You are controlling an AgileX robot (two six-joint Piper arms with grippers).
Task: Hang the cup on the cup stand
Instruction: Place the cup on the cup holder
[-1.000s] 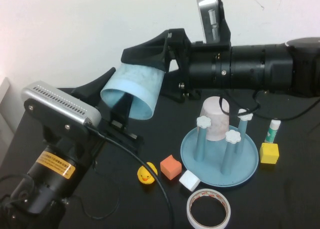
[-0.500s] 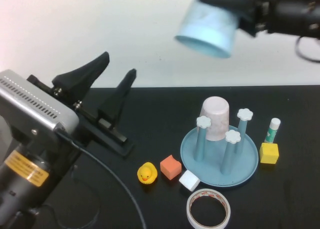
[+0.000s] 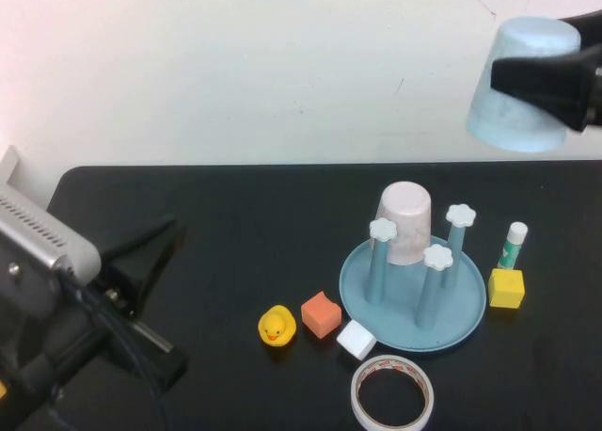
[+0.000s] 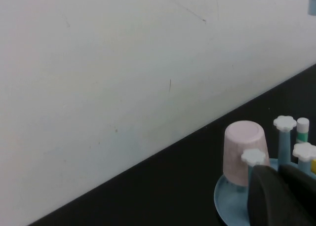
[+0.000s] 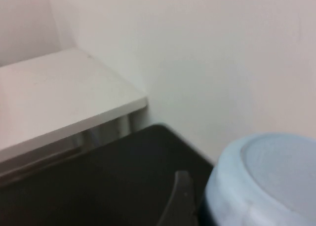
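My right pincer (image 3: 574,85) grips the cup (image 3: 520,83) upside down high above the cup stand (image 3: 414,299), my left pincer (image 3: 141,262) sits closed high over the surface; next, lowering onto a free peg (image 3: 437,259).

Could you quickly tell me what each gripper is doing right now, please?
Left gripper: shut, empty, raised at the table's left.
Right gripper: holding the cup, raised at upper right.

The light blue cup (image 3: 523,85) is hanging upside down high above the table's far right side, rim facing downward, clamped by the right gripper (image 3: 555,78); below it and to its left, the round dusty-blue cup stand (image 3: 414,285) is sitting on the black table, three white flower-capped pegs standing upright, a fourth wearing an inverted pale pink cup (image 3: 405,223).
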